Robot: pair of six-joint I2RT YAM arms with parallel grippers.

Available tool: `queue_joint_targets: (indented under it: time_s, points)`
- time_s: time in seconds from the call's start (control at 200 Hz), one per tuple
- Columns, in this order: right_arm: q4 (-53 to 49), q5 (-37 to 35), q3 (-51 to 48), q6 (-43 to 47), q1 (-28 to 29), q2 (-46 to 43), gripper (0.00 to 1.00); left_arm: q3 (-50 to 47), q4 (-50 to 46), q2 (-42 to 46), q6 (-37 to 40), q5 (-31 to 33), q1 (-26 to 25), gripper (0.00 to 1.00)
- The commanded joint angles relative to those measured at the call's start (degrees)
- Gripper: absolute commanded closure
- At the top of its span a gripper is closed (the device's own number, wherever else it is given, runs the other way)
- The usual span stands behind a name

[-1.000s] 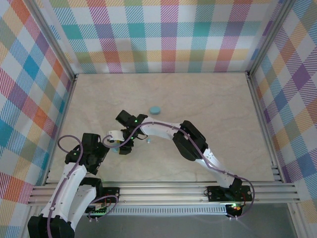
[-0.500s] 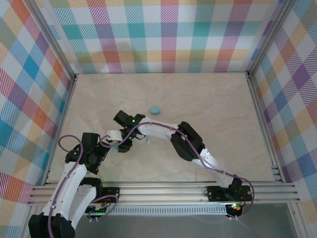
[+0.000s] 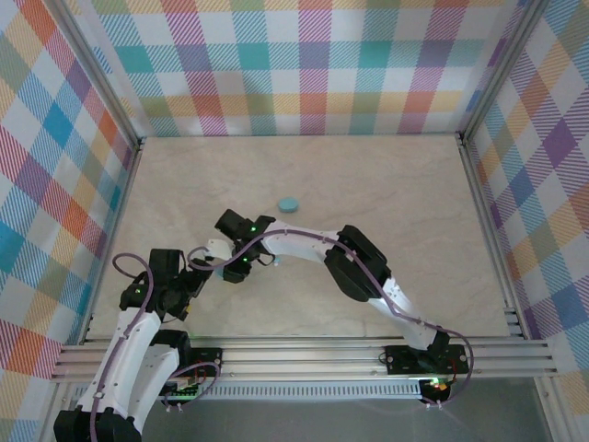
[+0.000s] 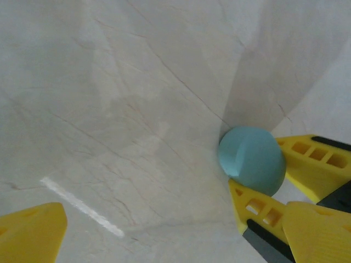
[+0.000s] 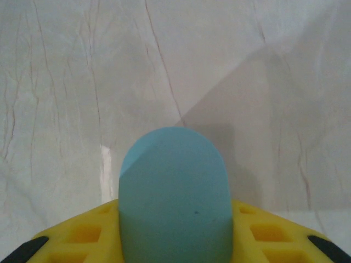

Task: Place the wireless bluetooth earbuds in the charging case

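Note:
A light-blue round charging case stands on edge between the yellow fingers of my right gripper, which is shut on it just above the table. The left wrist view shows the same case pinched by those fingers. My left gripper is wide open, with only bare table between its fingers; the case lies ahead and to its right. From above, the two grippers meet at the near left. One tiny pale earbud lies beside the right arm.
A second light-blue round case lies flat on the marble table, farther back from the grippers. Plaid walls and aluminium rails enclose the table. The right arm stretches across the near middle.
My right gripper has closed on the case. The left gripper has opened fully and moved only a little.

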State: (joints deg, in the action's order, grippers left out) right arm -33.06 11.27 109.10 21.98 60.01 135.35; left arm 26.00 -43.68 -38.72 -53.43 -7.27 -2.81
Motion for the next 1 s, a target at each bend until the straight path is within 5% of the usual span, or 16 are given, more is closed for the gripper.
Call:
queue_joint_targets:
  time_s: [0.0,0.33,0.605,0.86,0.995]
  points:
    - [5.0,-2.7,-7.1,-10.3,-1.6,-6.4,0.70,0.4,3.9,0.5,4.0,-6.1,0.7,0.00]
    - [6.4,-15.5,-20.6,-20.2,-5.6,-19.7,0.72,3.8,11.2,-2.1,4.5,-12.1,-0.4,0.04]
    - [5.7,-21.8,-34.6,-29.0,-12.5,-28.8,0.68,9.2,19.5,-15.2,6.0,-10.1,-9.5,0.06]
    - [4.2,-21.0,-43.0,-41.4,-17.2,-30.8,0.67,21.1,19.8,-33.4,8.6,-7.8,-18.1,0.07]
    - [4.6,-16.3,-42.4,-44.4,-17.2,-29.8,0.54,25.2,20.9,-39.2,7.9,-7.3,-20.7,0.07]
